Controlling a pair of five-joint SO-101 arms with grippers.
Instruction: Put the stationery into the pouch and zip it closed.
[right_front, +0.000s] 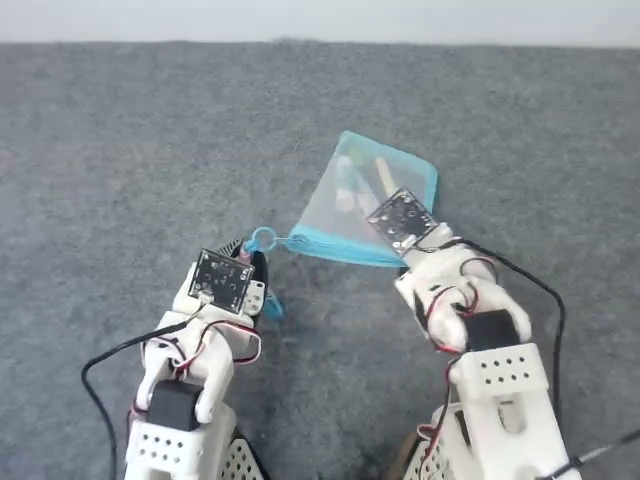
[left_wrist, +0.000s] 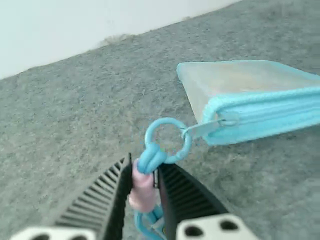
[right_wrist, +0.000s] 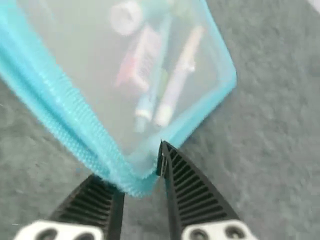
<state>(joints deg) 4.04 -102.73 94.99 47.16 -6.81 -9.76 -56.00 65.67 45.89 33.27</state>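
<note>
From above, the blue pouch (right_front: 365, 210) lies on the grey tabletop (right_front: 120, 150) toward 1 o'clock from the middle, with the stationery (right_front: 383, 178) inside; at the left wrist, the left tool (left_wrist: 145, 166) pinches the pull cord (left_wrist: 150, 159) tied to the zip ring (left_wrist: 168, 121); at the right wrist, the right tool (right_wrist: 139, 169) pinches the pouch's corner.

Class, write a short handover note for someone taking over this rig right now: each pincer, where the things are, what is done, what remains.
Left pincer: shut on the zip pull.
Right pincer: shut on the pouch, at the corner far from the pull.
Stationery: inside the pouch.
Done: pouch filled; slider sits at the pouch's end, and the zip looks closed along its visible edge.
Left: confirm the zip is fully shut, then release both.
</note>
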